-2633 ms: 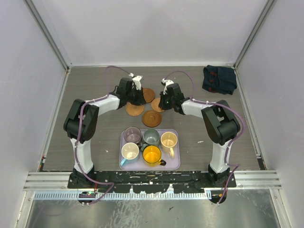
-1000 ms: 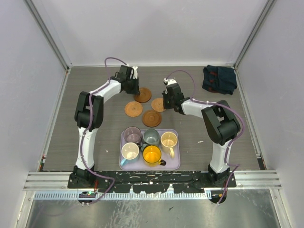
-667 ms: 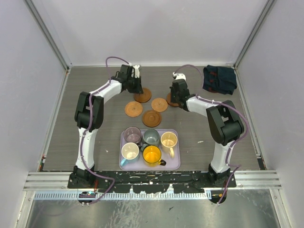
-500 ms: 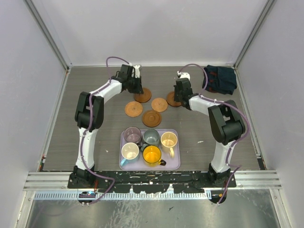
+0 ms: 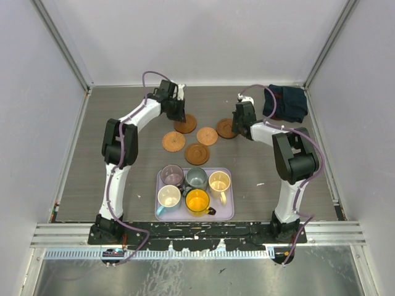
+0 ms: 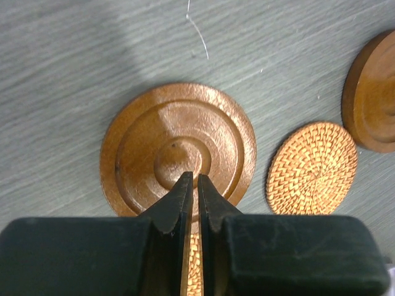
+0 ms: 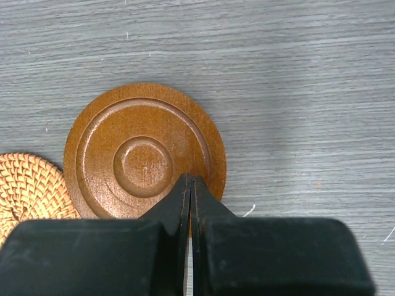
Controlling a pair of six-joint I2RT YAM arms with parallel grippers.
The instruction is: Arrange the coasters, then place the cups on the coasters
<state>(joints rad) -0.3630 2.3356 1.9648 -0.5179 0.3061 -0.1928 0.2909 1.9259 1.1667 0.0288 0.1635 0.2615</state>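
Five coasters lie behind the tray. My left gripper (image 5: pixel 178 113) is shut, its tips (image 6: pixel 191 180) resting on a dark ringed wooden coaster (image 6: pixel 178 148) (image 5: pixel 186 124). The shut right gripper (image 5: pixel 238 122) has its tips (image 7: pixel 190 179) on the near rim of another ringed wooden coaster (image 7: pixel 143 157) (image 5: pixel 226 129). Lighter woven coasters (image 5: pixel 207 135) (image 5: pixel 173 141) and one darker coaster (image 5: pixel 197 153) sit between and in front. Five cups stand on the lavender tray (image 5: pixel 227 213): purple-grey (image 5: pixel 171 176), grey-teal (image 5: pixel 197 178), cream-beige (image 5: pixel 219 182), cream and blue (image 5: pixel 168 197), yellow-orange (image 5: pixel 197 201).
A dark blue cloth (image 5: pixel 285 102) lies at the back right corner, just behind the right arm. White walls enclose the table on three sides. In the left wrist view a woven coaster (image 6: pixel 313 168) lies right of the fingers.
The right gripper has moved to the right and back, onto a wooden coaster. The left gripper stayed on its coaster, its arm stretching slightly farther back.
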